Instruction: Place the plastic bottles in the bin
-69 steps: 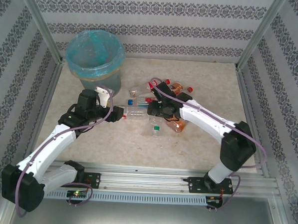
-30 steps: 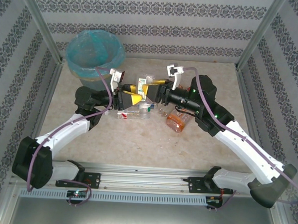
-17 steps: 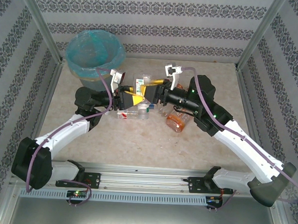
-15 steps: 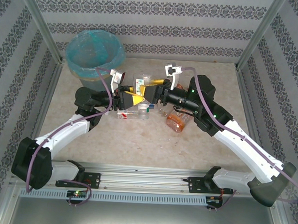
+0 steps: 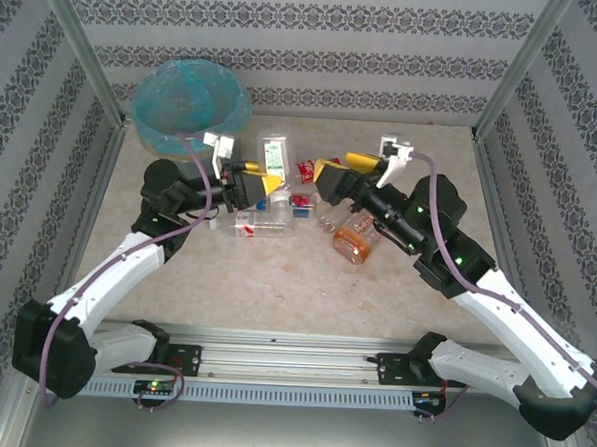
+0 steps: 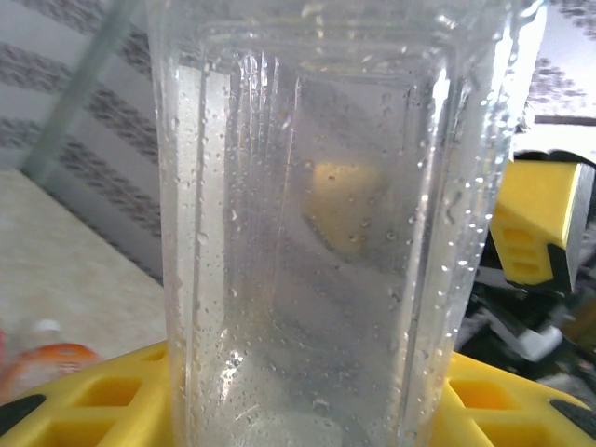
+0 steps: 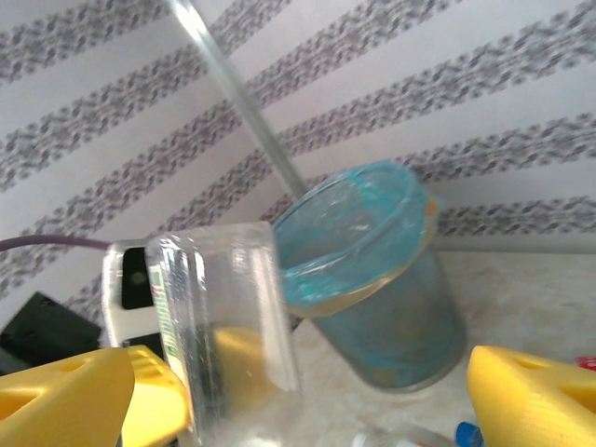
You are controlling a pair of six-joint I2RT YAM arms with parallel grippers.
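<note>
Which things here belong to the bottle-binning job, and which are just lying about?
Job: held bottle, left gripper, clear bottle, orange bottle, bin.
Not the job: walls, posts, table.

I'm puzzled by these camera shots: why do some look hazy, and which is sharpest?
Left wrist view: the clear bottle sits very close to the lens, its droplet-covered wall smearing what lies behind. Right wrist view: soft throughout, the bin and the yellow fingertips blurred. Top external view: sharpest, evenly lit, only faint shadows.
</note>
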